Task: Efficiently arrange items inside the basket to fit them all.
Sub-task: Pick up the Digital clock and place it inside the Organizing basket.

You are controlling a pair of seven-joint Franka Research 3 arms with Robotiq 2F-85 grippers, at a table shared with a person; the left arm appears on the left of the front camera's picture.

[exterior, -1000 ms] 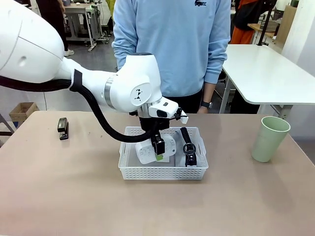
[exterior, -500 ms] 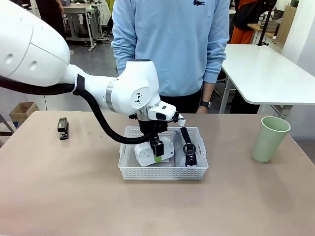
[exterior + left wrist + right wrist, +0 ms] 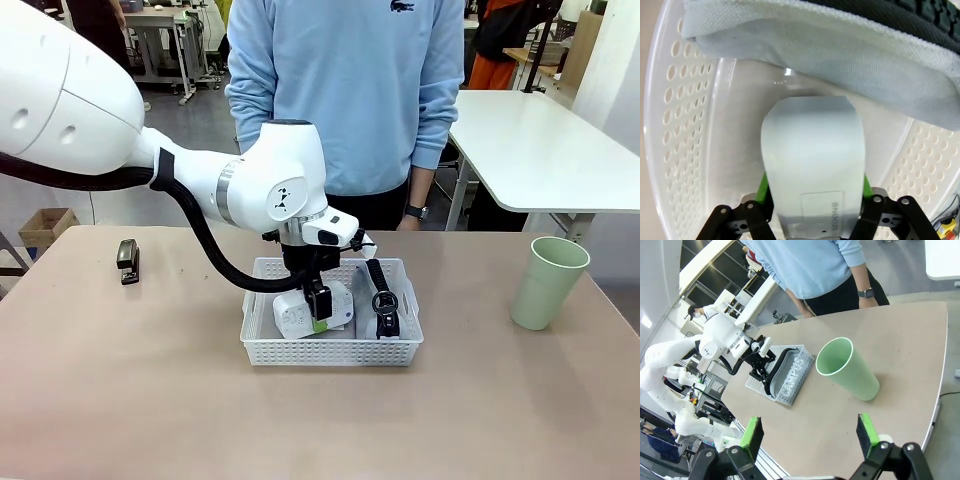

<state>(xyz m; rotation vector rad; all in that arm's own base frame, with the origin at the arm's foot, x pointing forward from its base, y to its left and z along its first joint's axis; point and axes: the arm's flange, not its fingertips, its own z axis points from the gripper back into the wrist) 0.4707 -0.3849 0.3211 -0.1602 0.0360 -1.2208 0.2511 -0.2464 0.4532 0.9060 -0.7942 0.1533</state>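
A: Right, where's the white rounded rectangular box [image 3: 812,160] just now?

B: Down in the white perforated plastic basket [image 3: 330,352], middle of the front frame, in its left half. The left jaws reach down onto it from the left arm [image 3: 270,190]. In the wrist frame the box lies straight between the green pads [image 3: 761,190], its long axis running away from them toward the top of the picture.

A: Pinching it, or let go?

B: Can't tell. The pads flank both long edges closely, but whether they press isn't clear.

A: Neighbours?

B: The grey soft pouch with the black zipper edge [image 3: 380,300] stands on its side in the basket's right half, just beside the box.

A: So the pull-out?

B: I'd judge straight back along the box's axis, up and out, clear of the pouch.

A: What's outside?

B: The small black stapler [image 3: 128,260], on the tabletop at frame left, nearer the left arm. The pale green cup [image 3: 545,283] stands upright at frame right, nearer the right jaws, which are spread wide with nothing between them.
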